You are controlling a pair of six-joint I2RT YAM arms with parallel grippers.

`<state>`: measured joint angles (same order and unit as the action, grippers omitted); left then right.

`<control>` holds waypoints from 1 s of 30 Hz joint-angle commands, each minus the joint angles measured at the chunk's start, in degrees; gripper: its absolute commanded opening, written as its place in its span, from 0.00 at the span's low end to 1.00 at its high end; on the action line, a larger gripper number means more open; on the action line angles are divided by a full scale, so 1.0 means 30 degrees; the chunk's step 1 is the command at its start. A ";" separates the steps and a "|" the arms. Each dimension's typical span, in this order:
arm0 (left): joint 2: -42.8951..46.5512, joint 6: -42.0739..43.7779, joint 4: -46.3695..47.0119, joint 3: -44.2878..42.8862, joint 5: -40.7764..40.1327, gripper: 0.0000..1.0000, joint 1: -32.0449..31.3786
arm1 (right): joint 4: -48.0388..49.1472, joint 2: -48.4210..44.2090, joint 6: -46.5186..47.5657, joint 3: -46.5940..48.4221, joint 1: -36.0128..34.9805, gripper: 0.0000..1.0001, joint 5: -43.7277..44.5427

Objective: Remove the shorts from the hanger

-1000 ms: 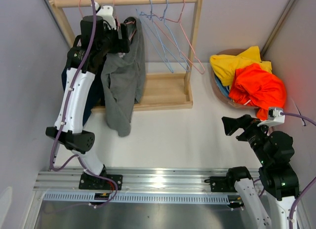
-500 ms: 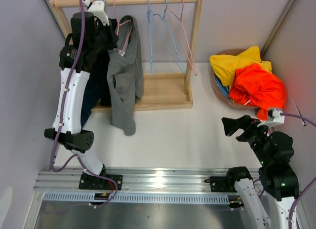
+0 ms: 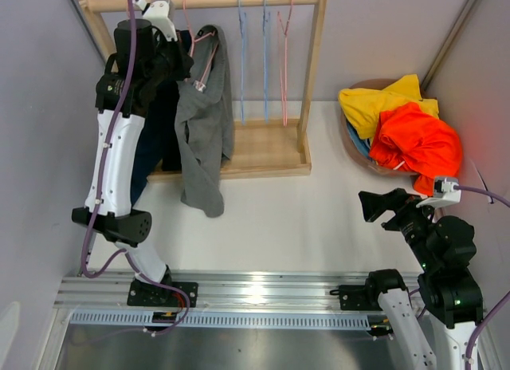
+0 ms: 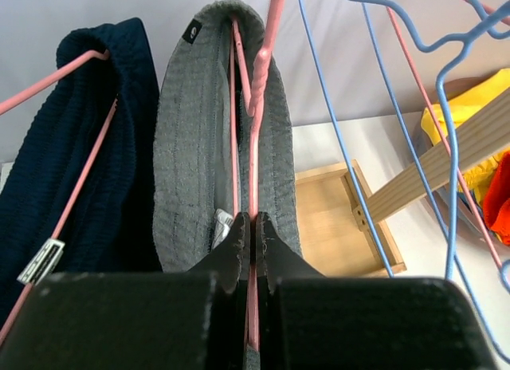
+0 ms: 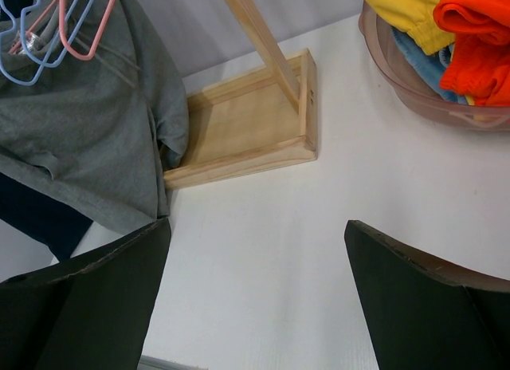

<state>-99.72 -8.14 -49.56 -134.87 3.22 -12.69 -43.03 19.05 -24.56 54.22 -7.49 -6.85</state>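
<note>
At the left end of the wooden rack, the left gripper clenches the pink hanger draped with the grey shorts, apparently steadying it for stripping, while the right gripper hovers spread wide and empty, well clear of the rack

1. You are working in a robotics lab cell. The left arm and right arm are bolted to a bare aluminium rail along the near edge of a white desk.
2. Plain grey partition panels box the desk in at the sides and back.
3. Purple cables run exposed along the arms.
4. What stands on the desk reads as staged props: a small wooden rack with wire hangers, grey shorts, and a bowl of clothes.
</note>
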 commanded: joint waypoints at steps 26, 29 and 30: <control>0.4620 -0.0889 0.1374 -0.1625 0.1210 0.00 0.0011 | -0.0658 -0.0460 0.0216 0.0941 0.1147 0.99 -0.1524; 0.5025 -0.0861 0.1168 -0.0605 0.1357 0.00 -0.0135 | -0.0863 -0.0548 0.0362 0.1059 0.1410 0.99 -0.1641; 0.5579 -0.0686 0.1314 -0.0021 0.1212 0.00 -0.0281 | -0.0892 -0.0578 0.0421 0.1059 0.1469 0.99 -0.1729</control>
<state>-85.08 -9.54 -48.47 -136.99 5.80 -12.84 -45.52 18.15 -24.36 55.22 -3.79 -10.37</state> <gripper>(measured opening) 0.003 0.993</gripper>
